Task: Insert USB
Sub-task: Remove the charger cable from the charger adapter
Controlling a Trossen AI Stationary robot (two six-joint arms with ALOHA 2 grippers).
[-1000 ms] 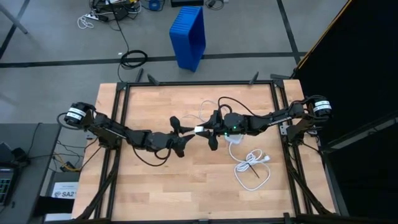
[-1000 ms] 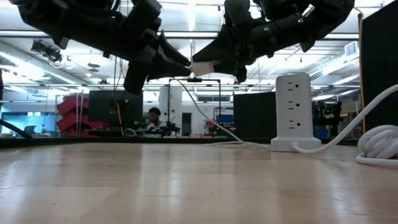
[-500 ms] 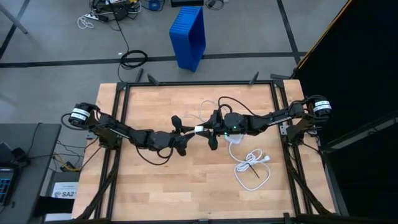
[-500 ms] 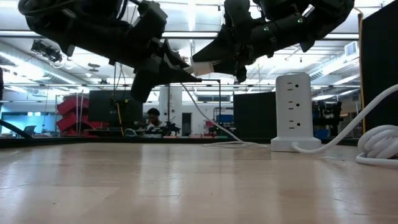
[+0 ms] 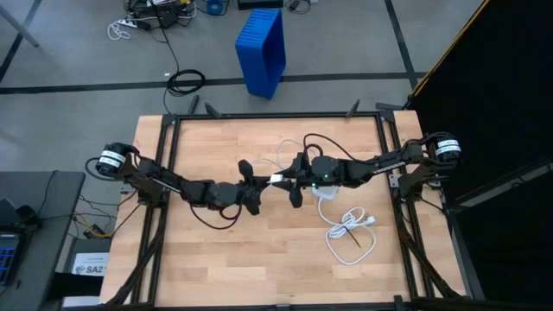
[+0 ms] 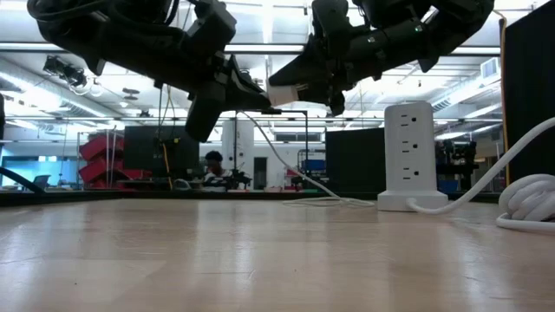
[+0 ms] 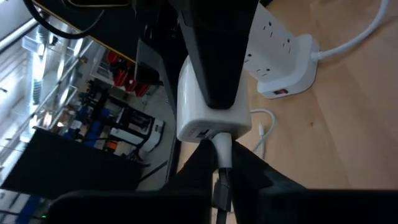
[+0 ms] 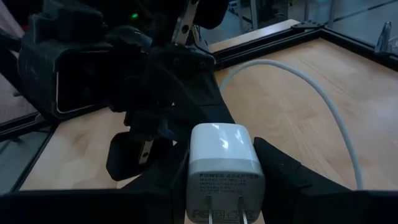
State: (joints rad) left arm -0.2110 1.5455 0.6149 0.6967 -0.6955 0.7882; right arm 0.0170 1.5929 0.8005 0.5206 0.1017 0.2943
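Above the table's middle, my right gripper [image 5: 290, 181] is shut on a small white charger block [image 8: 224, 155] with its two prongs facing the wrist camera. My left gripper [image 5: 259, 184] faces it from the table's left and is shut on the white plug [image 7: 224, 148] of the thin USB cable [image 8: 323, 99]. The plug's tip meets the charger's port face [image 7: 208, 132]; how deep it sits, I cannot tell. From there the cable hangs in a curve [image 6: 286, 160] down to the table's far side [image 5: 283, 154]. My left gripper pinches the USB cable's plug [image 7: 224, 152] between its two fingers [image 7: 198, 171], coming level from the table's left, fingers lying along the plug. The plug is lifted clear and points into the charger. My right gripper pinches the charger block by its two side faces [image 8: 252, 163] between its fingers [image 8: 287, 175], coming level from the table's right. The block is lifted clear of the table, prongs toward the wrist, port face toward the left gripper.
A white socket tower [image 6: 409, 156] [image 5: 325, 193] stands on the table under the right arm. Its thick white cord lies coiled [image 5: 350, 229] toward the near right. Black frame rails [image 5: 276, 115] border the table. A blue bin [image 5: 262, 50] stands on the floor beyond.
My left gripper has closed its fingers on the plug at the charger's port face. The right gripper and the charger have stayed in place.
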